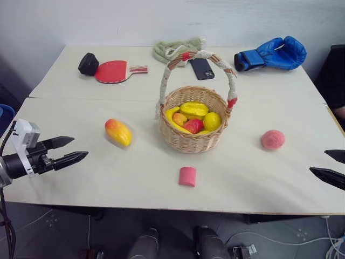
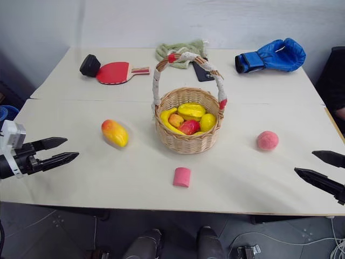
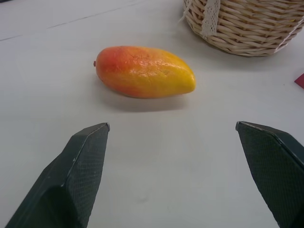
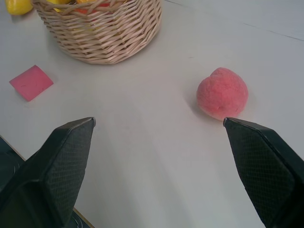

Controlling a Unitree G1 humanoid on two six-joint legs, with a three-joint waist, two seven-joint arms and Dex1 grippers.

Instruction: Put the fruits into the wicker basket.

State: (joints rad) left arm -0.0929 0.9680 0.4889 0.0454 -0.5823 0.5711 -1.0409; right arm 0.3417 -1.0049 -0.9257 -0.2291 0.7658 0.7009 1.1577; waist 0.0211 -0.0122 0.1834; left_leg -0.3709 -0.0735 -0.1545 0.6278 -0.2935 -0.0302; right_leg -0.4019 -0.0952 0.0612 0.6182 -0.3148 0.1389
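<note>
Both black two-fingered end effectors, the left end effector (image 1: 71,150) and the right end effector (image 2: 319,167), are hovering wide open and empty at the near corners of the pale surface (image 1: 135,189). Best to be closing across each fruit's short axis. The glossy oval yellow-orange mango (image 1: 118,132) and the fuzzy round pink peach (image 1: 273,139) are lying mid-surface, flanking the round tan woven wicker basket (image 1: 193,141), which is already holding fruit.

I'm seeing the mango (image 1: 118,132) lying on its side left of the basket (image 1: 194,129), apart from it. The fuzzy pink peach (image 1: 273,139) is sitting well right. The basket is standing upright, already holding yellow and red fruit.
</note>
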